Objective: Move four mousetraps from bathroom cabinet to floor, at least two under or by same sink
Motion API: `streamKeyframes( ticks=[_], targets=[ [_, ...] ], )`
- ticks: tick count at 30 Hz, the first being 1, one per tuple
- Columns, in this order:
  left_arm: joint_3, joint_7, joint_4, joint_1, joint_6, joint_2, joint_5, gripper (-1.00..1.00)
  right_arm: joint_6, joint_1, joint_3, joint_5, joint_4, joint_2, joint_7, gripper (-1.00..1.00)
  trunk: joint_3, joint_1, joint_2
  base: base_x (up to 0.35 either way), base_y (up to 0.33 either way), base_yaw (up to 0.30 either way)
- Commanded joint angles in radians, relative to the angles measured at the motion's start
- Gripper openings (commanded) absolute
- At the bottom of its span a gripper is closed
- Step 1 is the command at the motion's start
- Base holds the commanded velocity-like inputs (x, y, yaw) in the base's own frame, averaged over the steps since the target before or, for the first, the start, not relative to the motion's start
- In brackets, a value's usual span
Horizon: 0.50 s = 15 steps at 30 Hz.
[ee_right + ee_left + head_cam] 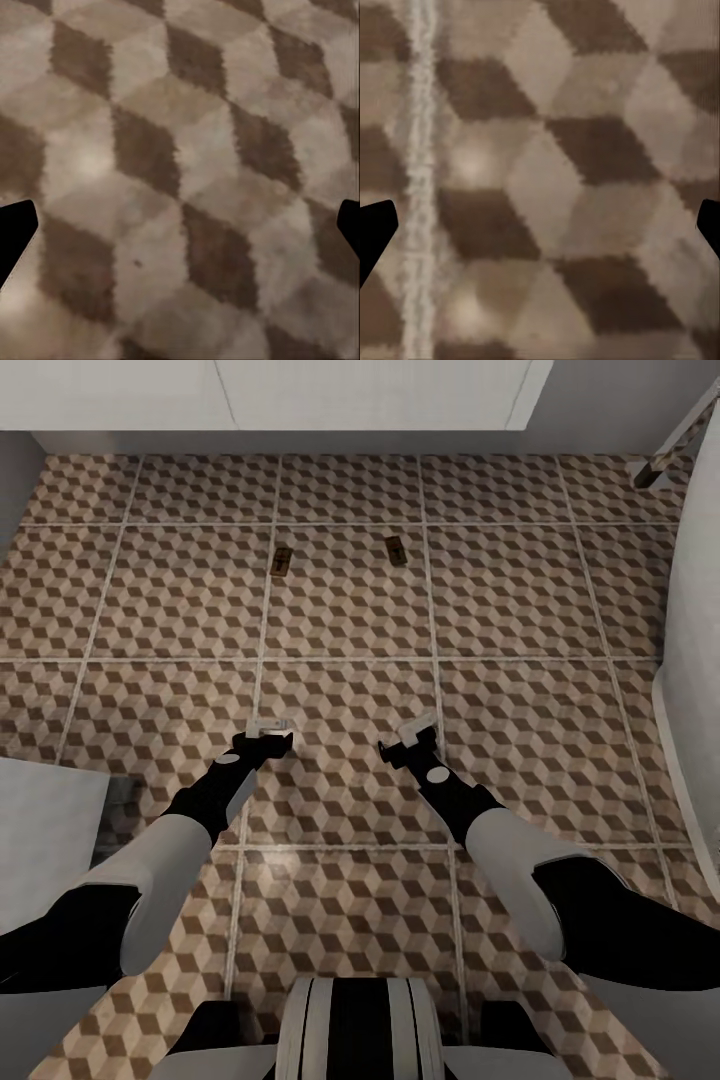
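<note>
Two mousetraps lie flat on the cube-patterned bathroom floor (350, 620), one (282, 561) to the left and one (397, 550) to the right, about a tile's width apart. Both lie just in front of the white sink (300, 395) that spans the far edge of the head view. My left gripper (268, 728) and right gripper (418, 732) hang low over the tiles, a good tile-length nearer to me than the traps. In the left wrist view (540, 232) and the right wrist view (180, 232) the dark fingertips stand far apart, open, with bare tile between them.
A tall white curved fixture (695, 660) borders the floor on the right. A white unit (40, 830) stands at the near left. A slanted pale bar with a wooden foot (655, 465) reaches the floor at the far right corner.
</note>
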Motion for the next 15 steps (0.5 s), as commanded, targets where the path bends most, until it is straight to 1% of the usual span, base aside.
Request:
streamKeyframes(
  ticks=[1,3,5,10,13,15],
  targets=[
    [0.0,0.0,0.001,0.0,0.0,0.0,0.0,1.0,0.0,0.0,0.0,0.0,0.001,0.0,0.0,1.0,0.004,0.0,0.0,0.0,0.0,0.0],
    [0.0,0.0,0.004,0.0,0.0,0.004,0.0,1.0,-0.001,0.001,0.001,-0.001,0.005,0.0,0.001,1.0,0.012,-0.001,0.001,0.0,0.0,0.0],
    [0.0,-0.001,0.012,0.0,0.0,0.011,0.0,1.0,-0.018,0.002,0.001,-0.001,0.008,0.0,0.0,1.0,0.019,-0.002,0.001,0.0,0.0,0.0],
    [0.0,-0.001,0.032,0.007,-0.005,0.017,0.0,1.0,-0.042,0.005,0.001,-0.001,0.021,0.0,0.001,1.0,0.039,-0.004,0.002,0.0,0.0,0.0],
    [0.0,-0.003,0.049,0.025,-0.009,0.022,0.0,1.0,-0.056,0.006,0.0,-0.001,0.051,0.0,0.001,1.0,0.05,-0.006,0.003,0.0,0.0,0.0],
    [0.0,-0.004,0.059,0.042,-0.011,0.03,0.001,1.0,-0.076,0.007,0.0,0.0,0.077,0.0,0.002,1.0,0.058,-0.007,0.004,0.0,0.0,0.0]
  ],
)
